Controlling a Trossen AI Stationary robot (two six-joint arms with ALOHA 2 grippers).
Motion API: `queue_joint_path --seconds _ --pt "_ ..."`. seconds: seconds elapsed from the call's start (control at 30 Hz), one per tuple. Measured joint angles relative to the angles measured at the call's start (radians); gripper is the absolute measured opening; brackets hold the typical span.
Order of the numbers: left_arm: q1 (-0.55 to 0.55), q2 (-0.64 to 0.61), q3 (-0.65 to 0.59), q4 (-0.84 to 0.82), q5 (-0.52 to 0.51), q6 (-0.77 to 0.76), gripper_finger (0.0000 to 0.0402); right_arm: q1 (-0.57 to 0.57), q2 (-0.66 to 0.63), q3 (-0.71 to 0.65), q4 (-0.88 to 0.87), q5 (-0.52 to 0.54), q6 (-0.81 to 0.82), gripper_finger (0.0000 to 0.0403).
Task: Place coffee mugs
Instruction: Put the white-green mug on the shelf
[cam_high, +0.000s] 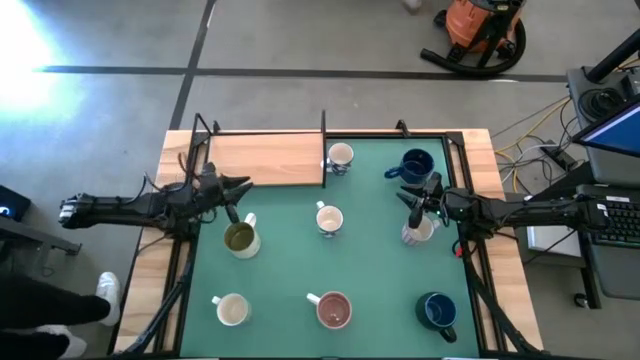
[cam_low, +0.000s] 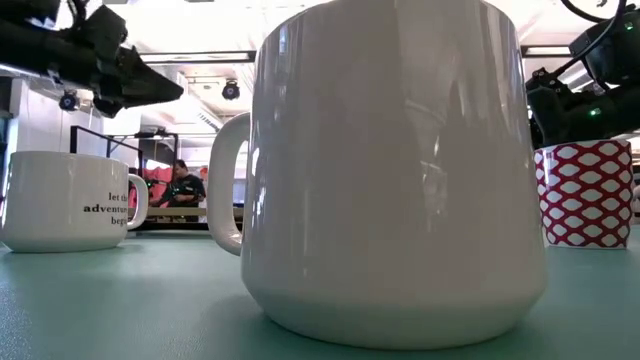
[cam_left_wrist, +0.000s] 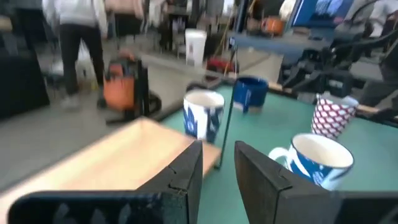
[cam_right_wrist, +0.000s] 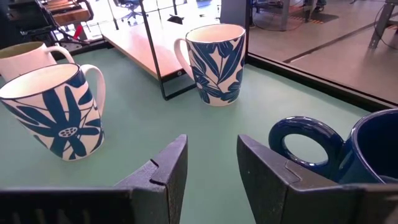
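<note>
Eight mugs (cam_high: 327, 219) sit spread over the mat, none on the wooden shelf (cam_high: 265, 158), with both the left gripper (cam_left_wrist: 217, 165) and right gripper (cam_right_wrist: 211, 163) released and empty, mugs just ahead of their fingers.

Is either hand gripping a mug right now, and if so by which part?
No. The left hand and right hand both show an empty gap between their fingers.

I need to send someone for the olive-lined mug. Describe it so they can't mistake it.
Start at the wooden board in the green mat's far left corner. Just in front of it, under the left gripper, stands the mug. It alone is olive-green inside; its neighbours are pale or pinkish inside.
</note>
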Motion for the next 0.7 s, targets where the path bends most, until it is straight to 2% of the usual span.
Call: queue_joint_path --seconds 0.13,0.3,0.57,0.7 --pt "0.0 0.063 0.088 -0.159 0.009 -0.138 0.0076 0.0 0.0 0.0 0.0 0.0 0.0 0.0128" --pt "0.0 0.14 0.2 -0.312 0.102 -0.274 0.0076 0.0 0.0 0.0 0.0 0.0 0.0 0.0128" --pt "0.0 0.32 0.322 -0.438 0.3 -0.415 0.0076 0.0 0.0 0.0 0.0 0.0 0.0 0.0128" --pt "-0.017 0.405 0.378 -0.593 0.316 -0.493 0.0076 0.0 0.0 0.0 0.0 0.0 0.0 0.0128"
